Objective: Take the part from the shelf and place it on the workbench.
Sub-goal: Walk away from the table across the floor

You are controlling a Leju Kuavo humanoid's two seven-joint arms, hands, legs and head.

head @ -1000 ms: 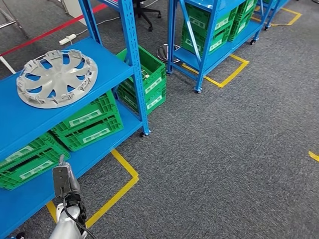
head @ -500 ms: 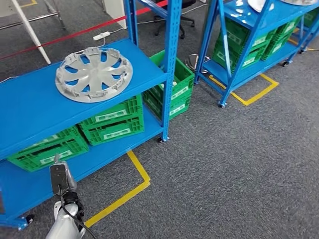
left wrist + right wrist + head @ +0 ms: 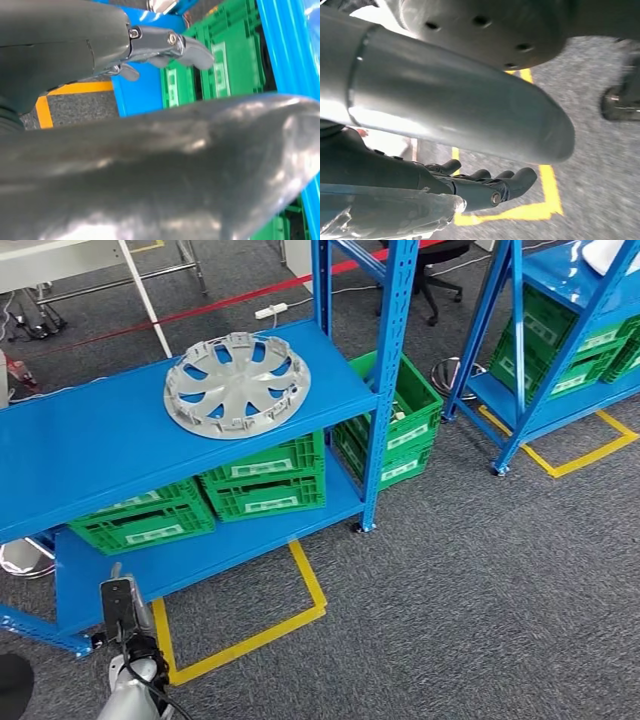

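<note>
The part is a silver wheel cover [image 3: 237, 384] lying flat on the upper deck of a blue shelf [image 3: 90, 455], near its right end. My left arm [image 3: 127, 680] hangs low at the bottom left, in front of the shelf and well short of the wheel cover. The left wrist view shows my left hand [image 3: 166, 45] with fingers stretched out and nothing in it, pointing toward green crates. My right hand [image 3: 490, 187] hangs over grey carpet and yellow tape, its fingers extended and holding nothing.
Green crates [image 3: 264, 480] fill the lower shelf deck. A blue upright post [image 3: 383, 380] stands at the shelf's right end. A second blue rack [image 3: 543, 350] with crates stands at the right. Yellow tape [image 3: 249, 640] marks the grey carpet. White table legs [image 3: 143, 295] stand behind.
The whole picture has shifted: the camera has turned, so the shelf and wheel cover now sit further right and nearer the middle. My left arm holds the same place in the frame.
</note>
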